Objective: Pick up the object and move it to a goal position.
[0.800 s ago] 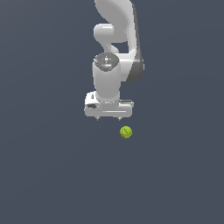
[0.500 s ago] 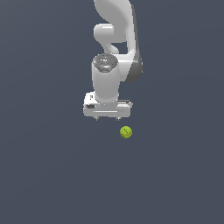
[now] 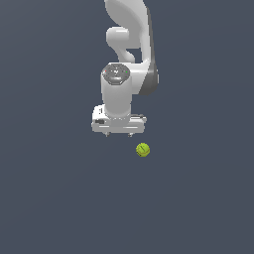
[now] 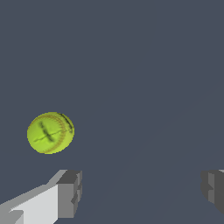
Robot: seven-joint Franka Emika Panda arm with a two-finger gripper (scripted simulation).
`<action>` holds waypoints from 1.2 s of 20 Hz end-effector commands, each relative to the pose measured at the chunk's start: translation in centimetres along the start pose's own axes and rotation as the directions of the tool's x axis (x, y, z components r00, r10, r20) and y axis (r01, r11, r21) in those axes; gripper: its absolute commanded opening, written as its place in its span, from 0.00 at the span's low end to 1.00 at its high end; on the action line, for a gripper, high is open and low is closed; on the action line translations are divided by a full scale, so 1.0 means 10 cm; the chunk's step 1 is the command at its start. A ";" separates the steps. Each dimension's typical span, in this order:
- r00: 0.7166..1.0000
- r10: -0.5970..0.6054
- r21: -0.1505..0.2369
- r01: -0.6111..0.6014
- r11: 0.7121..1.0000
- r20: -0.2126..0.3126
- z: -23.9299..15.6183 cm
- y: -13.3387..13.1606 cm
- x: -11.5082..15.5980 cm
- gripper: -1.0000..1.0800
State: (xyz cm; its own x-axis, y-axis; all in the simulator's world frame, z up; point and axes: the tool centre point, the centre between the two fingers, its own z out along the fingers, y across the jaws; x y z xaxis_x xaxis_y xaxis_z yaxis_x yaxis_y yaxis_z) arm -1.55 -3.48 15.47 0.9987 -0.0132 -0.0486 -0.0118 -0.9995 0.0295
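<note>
Hanging above the grey desk (image 3: 54,198), the white arm (image 3: 126,54) holds its gripper (image 3: 118,133) with jaws spread wide and empty, apparently ready for a grasp. Just beside the gripper, outside the jaws, the ball (image 3: 143,149) rests alone.

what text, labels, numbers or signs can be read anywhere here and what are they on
None: no readable text in either view.
The ball carries only thin dark curved lines, not letters.
The white gripper and the arm show no legible label; tiny green specks on the round joint cap are too small to read.
The fingers and the grey floor are blank.
</note>
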 end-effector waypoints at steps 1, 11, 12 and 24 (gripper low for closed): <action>1.000 0.006 0.000 -0.006 1.000 0.000 0.01 -0.01 0.00 0.96; 0.995 0.105 0.006 -0.104 0.995 -0.006 0.08 -0.16 0.03 0.96; 0.993 0.120 0.007 -0.120 0.993 -0.007 0.09 -0.19 0.03 0.96; 0.932 0.363 0.024 -0.363 0.932 -0.016 0.28 -0.57 0.08 0.96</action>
State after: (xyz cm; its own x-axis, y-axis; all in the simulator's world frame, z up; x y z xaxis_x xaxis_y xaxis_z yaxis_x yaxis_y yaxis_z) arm -0.83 1.58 12.70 0.9394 -0.3422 -0.0214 -0.3418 -0.9395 0.0222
